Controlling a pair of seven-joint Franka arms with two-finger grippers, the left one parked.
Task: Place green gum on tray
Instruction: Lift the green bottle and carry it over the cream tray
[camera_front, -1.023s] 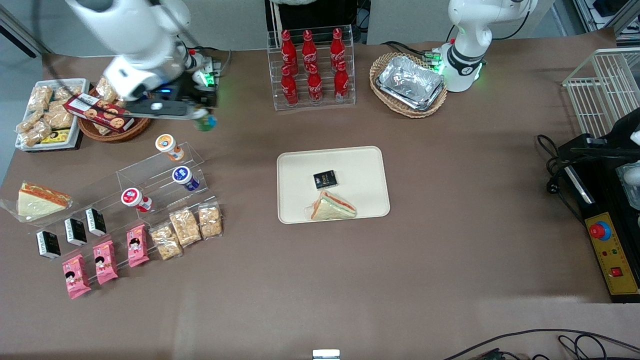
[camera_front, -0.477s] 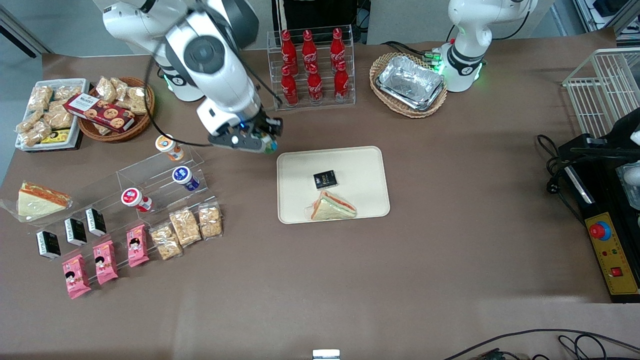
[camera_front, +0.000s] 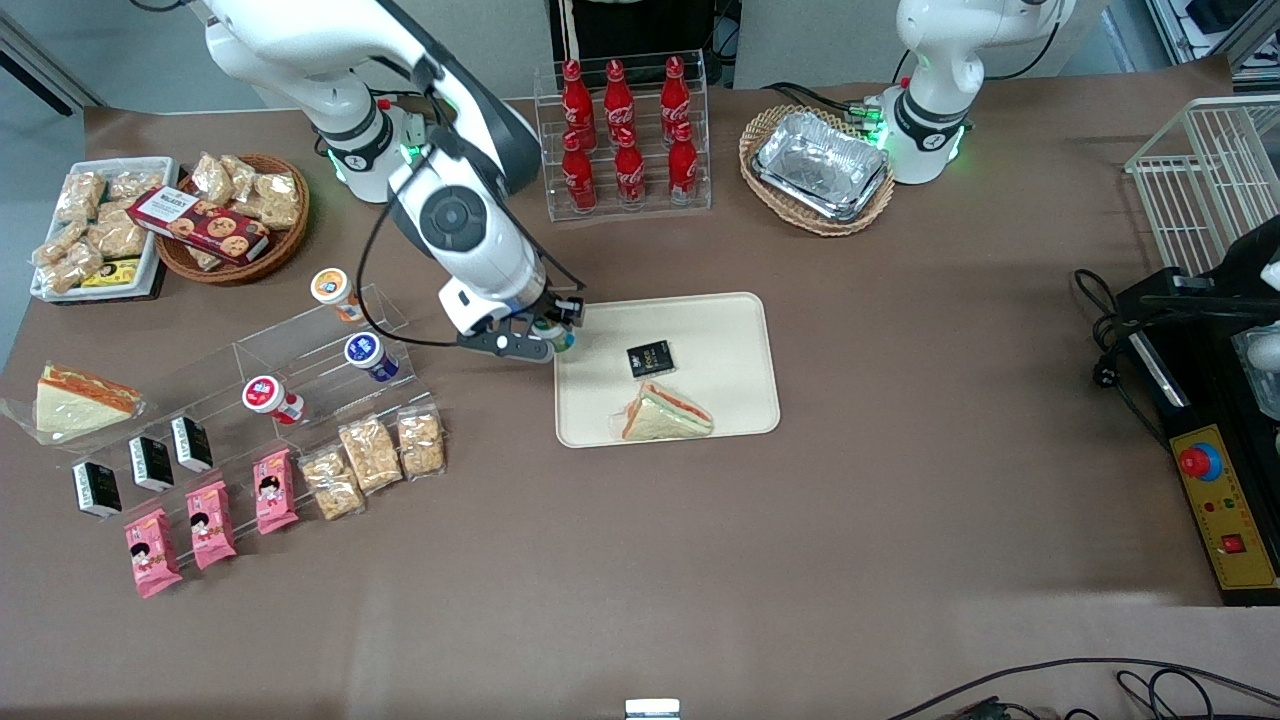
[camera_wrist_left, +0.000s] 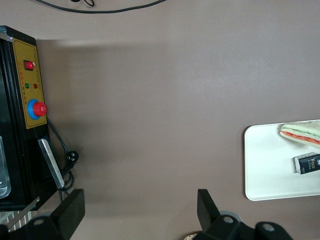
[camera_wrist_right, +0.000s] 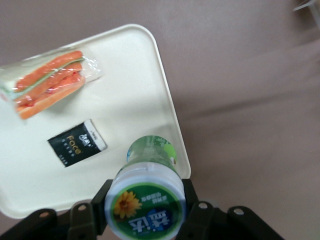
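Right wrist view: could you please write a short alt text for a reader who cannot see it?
The end effector holds the green gum above the tray, close to its rim. On the tray lie a wrapped sandwich and a small black packet; brown table surrounds it.

Your count:
- Gripper (camera_front: 547, 338): 1, over the tray's edge.
- Tray (camera_front: 720, 320): 1, under the gripper.
- Gum bottles: 4. The green gum (camera_wrist_right: 145, 202) is clamped in the gripper; the orange (camera_front: 335, 290), blue (camera_front: 370, 355) and red (camera_front: 270, 397) ones are near it.
- Sandwiches: 2. One (camera_front: 665, 412) is near the gripper, one (camera_front: 75, 400) well apart from it.
- Cola bottles (camera_front: 629, 168): 6.
- Small black boxes: 4. One (camera_front: 650, 359) is near the gripper.
- Pink packets (camera_front: 210, 524): 3.
- Wicker baskets (camera_front: 815, 225): 2.
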